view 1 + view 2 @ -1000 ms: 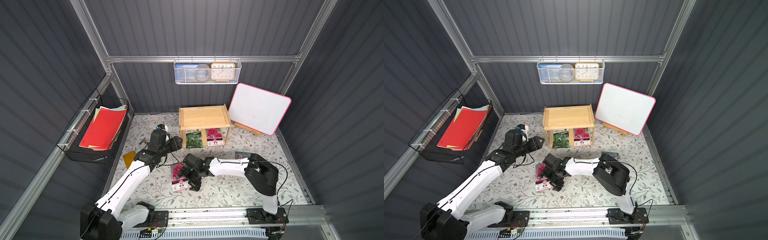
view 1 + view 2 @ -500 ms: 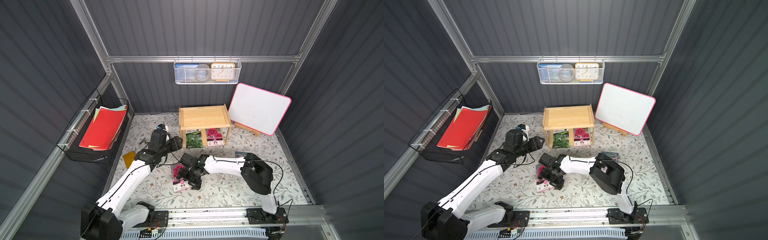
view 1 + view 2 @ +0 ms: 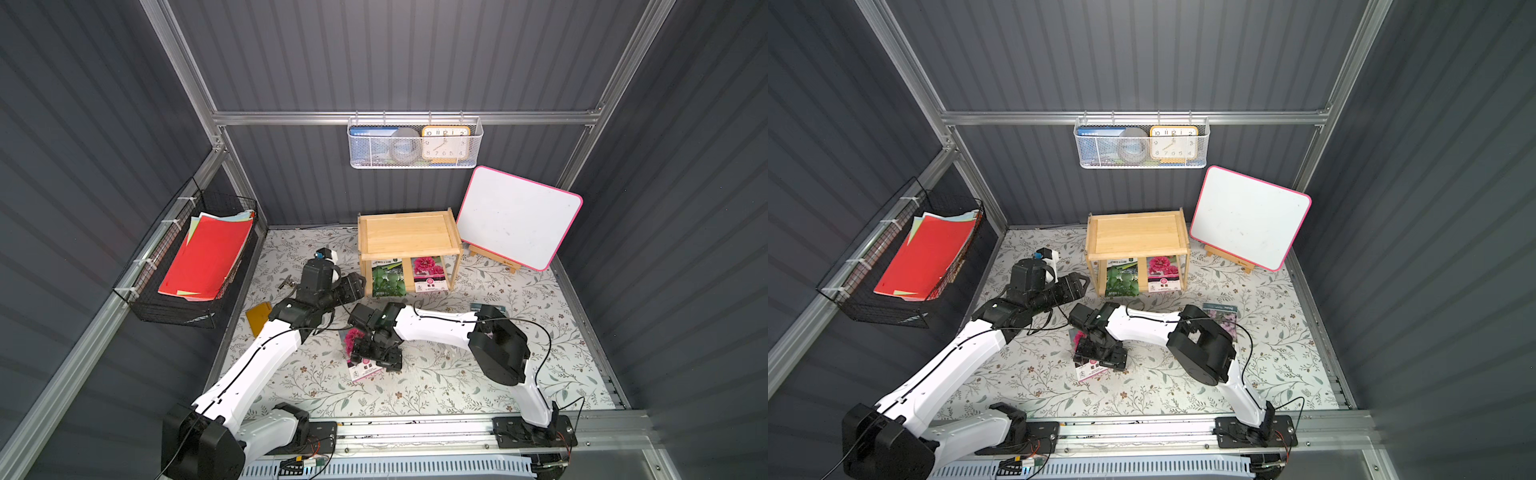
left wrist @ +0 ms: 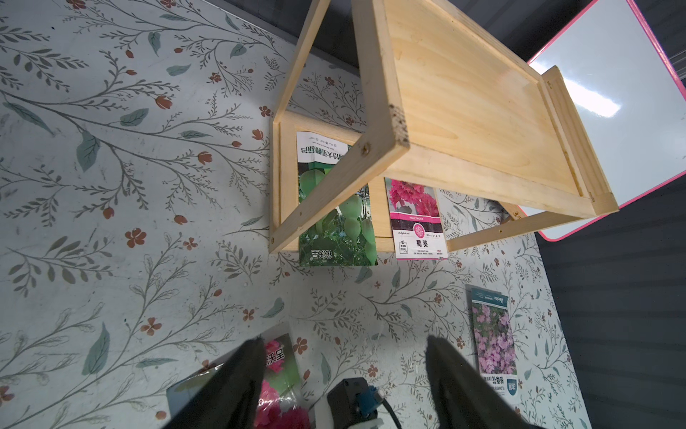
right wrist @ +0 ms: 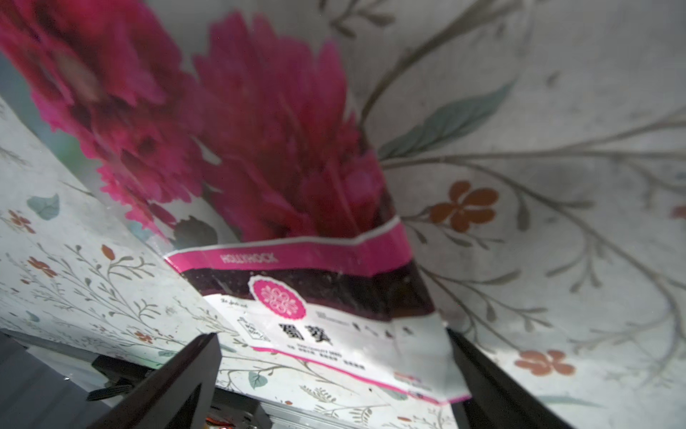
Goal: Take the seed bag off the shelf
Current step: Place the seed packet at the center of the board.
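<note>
The bamboo shelf (image 3: pixel 409 232) stands at the back of the mat. On its lower tier lie a green seed bag (image 3: pixel 388 281) and a pink-flower seed bag (image 3: pixel 428 274), both also in the left wrist view, the green one (image 4: pixel 334 223) beside the pink one (image 4: pixel 415 219). My left gripper (image 3: pixel 357 286) hangs open just left of the shelf with nothing between its fingers (image 4: pixel 252 356). My right gripper (image 3: pixel 376 359) stands open over another pink seed bag (image 3: pixel 362 371) lying on the mat. That bag's (image 5: pixel 297 167) printed end lies between the spread fingers.
A purple-flower seed bag (image 4: pixel 493 334) lies on the mat right of the shelf, partly under my right arm. A pink-framed whiteboard (image 3: pixel 519 216) leans at the back right. A black wire basket (image 3: pixel 137 299) holds red papers on the left wall. A yellow card (image 3: pixel 257 318) lies near it.
My right arm's elbow has swung left and its gripper has shifted slightly over the pink bag on the mat. The bag and the left arm have stayed put.
</note>
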Controlling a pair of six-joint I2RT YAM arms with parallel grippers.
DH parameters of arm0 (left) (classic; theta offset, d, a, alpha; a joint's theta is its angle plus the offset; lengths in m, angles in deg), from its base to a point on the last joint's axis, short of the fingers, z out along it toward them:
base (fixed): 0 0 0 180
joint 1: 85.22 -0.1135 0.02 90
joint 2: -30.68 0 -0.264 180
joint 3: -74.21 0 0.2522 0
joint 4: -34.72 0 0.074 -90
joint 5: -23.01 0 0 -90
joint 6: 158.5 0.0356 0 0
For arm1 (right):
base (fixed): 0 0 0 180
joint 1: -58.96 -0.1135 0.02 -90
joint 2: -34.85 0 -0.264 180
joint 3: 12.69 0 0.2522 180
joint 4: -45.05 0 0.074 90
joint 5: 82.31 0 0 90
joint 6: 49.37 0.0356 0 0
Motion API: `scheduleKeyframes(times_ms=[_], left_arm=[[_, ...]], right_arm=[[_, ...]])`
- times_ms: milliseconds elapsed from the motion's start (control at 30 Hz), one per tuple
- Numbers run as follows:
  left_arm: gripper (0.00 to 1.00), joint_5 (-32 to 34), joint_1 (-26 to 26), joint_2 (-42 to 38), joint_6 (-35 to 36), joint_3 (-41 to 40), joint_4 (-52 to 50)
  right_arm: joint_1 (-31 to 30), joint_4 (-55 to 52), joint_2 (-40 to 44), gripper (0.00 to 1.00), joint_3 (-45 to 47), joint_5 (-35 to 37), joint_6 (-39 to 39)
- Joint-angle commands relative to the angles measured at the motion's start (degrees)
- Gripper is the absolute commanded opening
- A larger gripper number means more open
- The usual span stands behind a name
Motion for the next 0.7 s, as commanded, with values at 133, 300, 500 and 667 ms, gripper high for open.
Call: scheduleKeyframes(times_ms=[133, 300, 500, 667], left_arm=[[0.74, -0.1, -0.1, 0.5, 2.2, 2.0, -0.2], [0.74, -0.2, -0.1, 0.8, 2.2, 2.1, -0.3], [0.74, -0.5, -0.1, 1.0, 1.8, 2.1, 0.4], [0.74, 0.2, -0.1, 1.2, 1.2, 2.1, 0.7]], right_arm=[[-0.6, -9.9, -3.4, 0.99, -5.0, 2.7, -12.8], [-2.7, -20.5, -6.8, 0.99, -12.2, 10.1, -22.0], [-4.2, -25.4, -8.6, 0.99, -14.2, 17.4, -26.9], [-5.2, -25.8, -9.2, 0.99, -14.1, 23.5, -29.2]])
